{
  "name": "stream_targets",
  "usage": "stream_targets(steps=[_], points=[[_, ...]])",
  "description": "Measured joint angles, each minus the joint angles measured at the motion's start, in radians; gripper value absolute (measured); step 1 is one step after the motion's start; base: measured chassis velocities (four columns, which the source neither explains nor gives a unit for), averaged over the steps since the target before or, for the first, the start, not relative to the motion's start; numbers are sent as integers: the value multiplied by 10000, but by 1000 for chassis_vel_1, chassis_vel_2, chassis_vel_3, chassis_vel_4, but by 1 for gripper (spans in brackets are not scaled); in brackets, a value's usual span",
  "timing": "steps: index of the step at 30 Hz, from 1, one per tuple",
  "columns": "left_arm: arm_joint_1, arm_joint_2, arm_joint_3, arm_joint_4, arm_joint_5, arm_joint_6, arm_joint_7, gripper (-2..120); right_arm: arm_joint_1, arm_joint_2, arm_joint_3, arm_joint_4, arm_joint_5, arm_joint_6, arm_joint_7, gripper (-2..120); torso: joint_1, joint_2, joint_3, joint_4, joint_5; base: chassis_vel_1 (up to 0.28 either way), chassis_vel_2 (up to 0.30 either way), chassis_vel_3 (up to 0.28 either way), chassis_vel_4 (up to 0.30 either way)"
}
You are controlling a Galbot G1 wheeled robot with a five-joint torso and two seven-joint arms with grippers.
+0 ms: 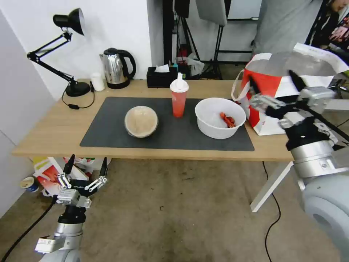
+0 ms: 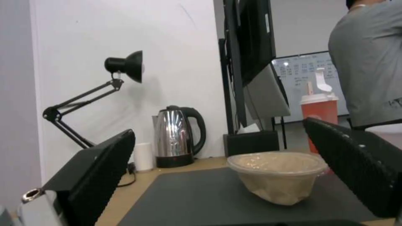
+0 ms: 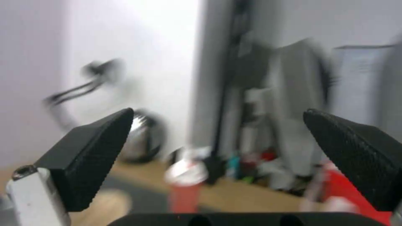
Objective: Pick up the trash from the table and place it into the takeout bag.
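Nearest the head camera, at the lower right of the frame, the right arm's rounded grey shell and ribbed silver wrist rise to the right gripper (image 1: 275, 80), whose black wedge fingers are spread wide and hold nothing; it hangs at the right of the frame, in front of the bag (image 1: 269, 82) at the table's right end. That bag is boxy, white with bold red patches, a white loop handle and a silvery lining showing at its open mouth.

Across the middle stretches the table (image 1: 54, 127), a long light-wood top on white legs, carrying a flat dark grey mat (image 1: 171, 133). On the mat, right of centre, sits the bowl (image 1: 220, 117), large, round, white plastic, with red scraps inside. Left of centre lies the lidded bowl (image 1: 141, 121), round, beige and clouded. Between them, toward the back edge of the mat, stands the cup (image 1: 179, 96), tall, red and translucent, capped by a white spouted lid.

At the lower left, below the table's front edge, the left gripper (image 1: 86, 168) points up, its slim black fingers parted and empty. In the left wrist view its textured fingers (image 2: 100, 169) frame the lidded bowl (image 2: 278, 175).
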Motion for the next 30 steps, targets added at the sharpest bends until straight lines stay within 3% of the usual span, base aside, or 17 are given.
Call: stream_targets(steps=[2, 3, 5, 16, 24, 30], points=[[0, 0, 0, 0, 0, 0, 0, 100, 28, -72, -8, -10, 68, -37, -70, 100, 0, 0, 0, 0, 0, 0, 0, 0, 0], [0, 0, -1, 1, 0, 0, 0, 100, 350, -881, -109, -78, 825, -480, -874, 100, -1, 0, 0, -1, 2, 0, 0, 0, 0], [1, 0, 0, 0, 0, 0, 0, 100, 559, -1417, -174, -116, 1321, -776, -1412, 100, 0, 0, 1, 1, -5, 0, 0, 0, 0], [1, 0, 0, 0, 0, 0, 0, 100, 757, -1694, -474, -221, 1562, -967, -1708, 100, -2, 0, 1, -5, 1, 0, 0, 0, 0], [1, 0, 0, 0, 0, 0, 0, 100, 1922, -2590, -3120, -1026, 2021, -1683, -2544, 100, -1, 0, 0, -2, 2, 0, 0, 0, 0], [0, 0, 0, 0, 0, 0, 0, 100, 2144, -2756, -3631, -1190, 2104, -1811, -2700, 100, -1, 0, 1, -3, 2, 0, 0, 0, 0]])
